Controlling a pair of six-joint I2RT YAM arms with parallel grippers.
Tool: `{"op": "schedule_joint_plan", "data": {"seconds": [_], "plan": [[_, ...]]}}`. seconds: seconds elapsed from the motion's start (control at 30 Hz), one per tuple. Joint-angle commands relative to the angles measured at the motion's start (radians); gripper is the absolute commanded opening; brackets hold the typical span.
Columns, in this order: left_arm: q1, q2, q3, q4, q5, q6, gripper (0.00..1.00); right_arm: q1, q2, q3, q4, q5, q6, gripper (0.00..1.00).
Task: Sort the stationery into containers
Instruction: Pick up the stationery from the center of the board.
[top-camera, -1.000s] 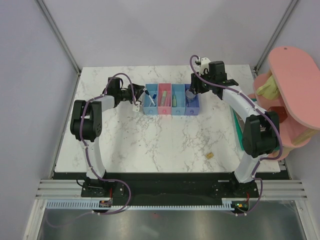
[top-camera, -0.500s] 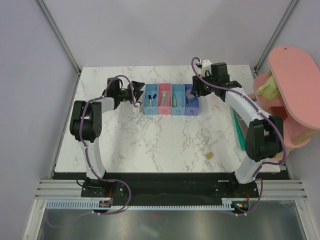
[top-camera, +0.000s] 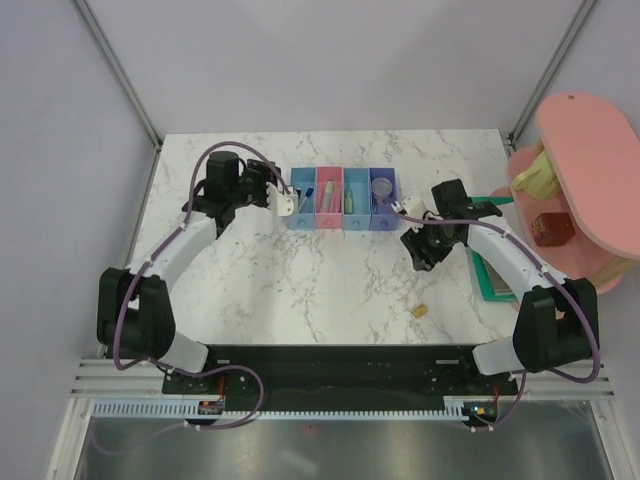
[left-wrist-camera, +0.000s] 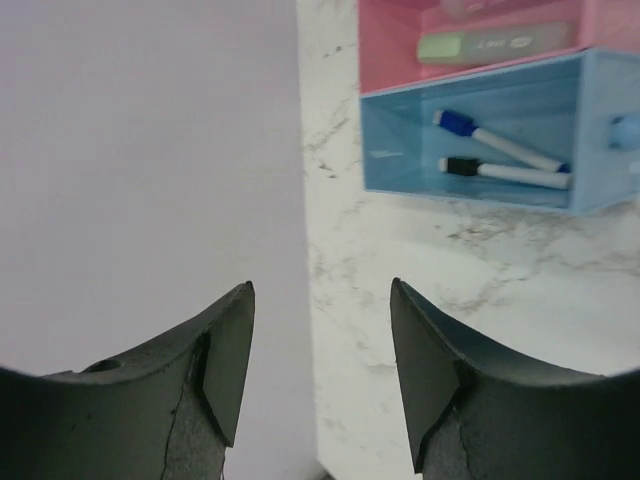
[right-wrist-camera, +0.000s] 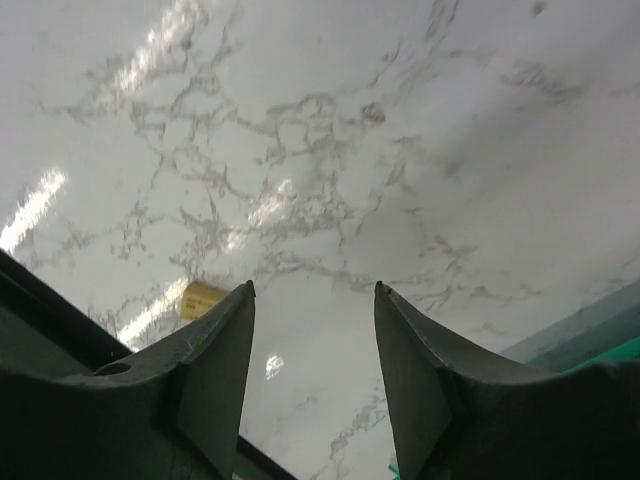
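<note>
Four joined bins (top-camera: 342, 225) stand at the table's back centre. The left light blue bin (left-wrist-camera: 395, 130) holds two markers (left-wrist-camera: 500, 160). The pink bin (top-camera: 327, 222) holds a pink bar and a pale green bar (left-wrist-camera: 490, 43). The third bin holds a small green bottle (top-camera: 352, 200). The dark blue bin holds a clear round piece (top-camera: 381, 186). A tan nub (top-camera: 421, 311) lies on the table at the front right, and also shows in the right wrist view (right-wrist-camera: 203, 300). My left gripper (top-camera: 286, 203) (left-wrist-camera: 322, 285) is open and empty just left of the bins. My right gripper (top-camera: 417, 247) (right-wrist-camera: 315, 285) is open and empty, above the table behind the nub.
A big pink round-topped shelf (top-camera: 585, 190) stands at the right edge. A flat dark green book (top-camera: 490, 270) lies beside it and shows in the right wrist view (right-wrist-camera: 600, 340). The table's back edge meets a grey wall (left-wrist-camera: 150, 150) by my left gripper.
My right gripper has left the dark blue bin and swung forward and right, toward the tan nub. My left arm has shifted; its gripper stays by the left bin.
</note>
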Motion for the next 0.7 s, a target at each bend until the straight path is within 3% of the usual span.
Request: {"op": "schedule_joint_plan", "data": {"seconds": [0.0,0.1,0.13,0.23,0.67], "plan": [[-0.047,-0.128,0.006,-0.353,-0.136,-0.529,0.63,0.019,-0.019,-0.073,-0.126,0.053,-0.14,0.6],[-0.073,-0.215,-0.002,-0.437,-0.143,-0.698,0.63,0.059,-0.065,-0.127,-0.126,0.107,-0.149,0.63],[-0.077,-0.238,-0.007,-0.451,-0.148,-0.764,0.63,0.068,-0.083,-0.139,-0.117,0.125,-0.14,0.7],[-0.08,-0.315,-0.025,-0.51,-0.151,-0.8,0.63,0.108,-0.128,-0.161,-0.13,0.16,-0.149,0.81],[-0.08,-0.527,-0.128,-0.559,-0.235,-0.768,0.63,0.219,-0.188,-0.299,-0.158,0.148,-0.365,0.79]]}}
